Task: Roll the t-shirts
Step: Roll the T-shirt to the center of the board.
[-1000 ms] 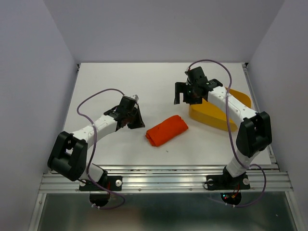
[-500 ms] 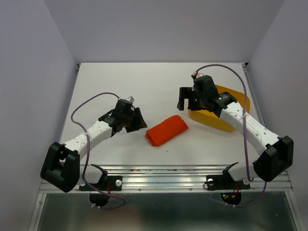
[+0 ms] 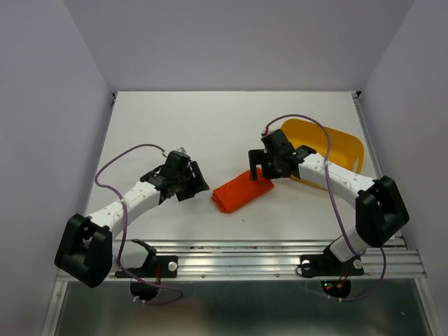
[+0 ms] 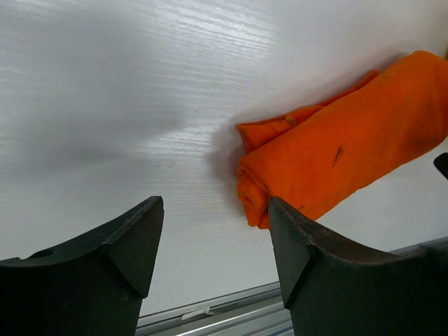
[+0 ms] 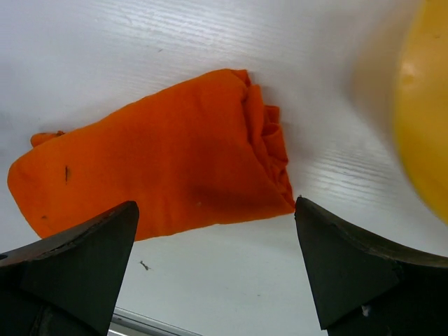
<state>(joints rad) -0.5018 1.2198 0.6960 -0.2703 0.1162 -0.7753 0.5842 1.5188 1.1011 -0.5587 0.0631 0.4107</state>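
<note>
The orange-red t-shirt [image 3: 241,189] lies on the white table as a short, thick roll, slanting up to the right. My left gripper [image 3: 194,186] is just left of the roll's lower end, open with only bare table between its fingers. In the left wrist view [image 4: 215,210] the t-shirt [image 4: 343,157] lies ahead and to the right. My right gripper [image 3: 258,169] hovers over the roll's upper right end, open wide. Its wrist view [image 5: 215,210] looks down on the t-shirt [image 5: 161,168], whose layered end points toward the tub.
A yellow plastic tub [image 3: 329,143] stands upright just behind and right of the right gripper, and it fills the right edge of the right wrist view [image 5: 427,105]. The table's metal front rail [image 3: 238,245] runs below the roll.
The left gripper has opened and shifted slightly down beside the roll. The right arm has swung from in front of the tub down to the roll's right end.
</note>
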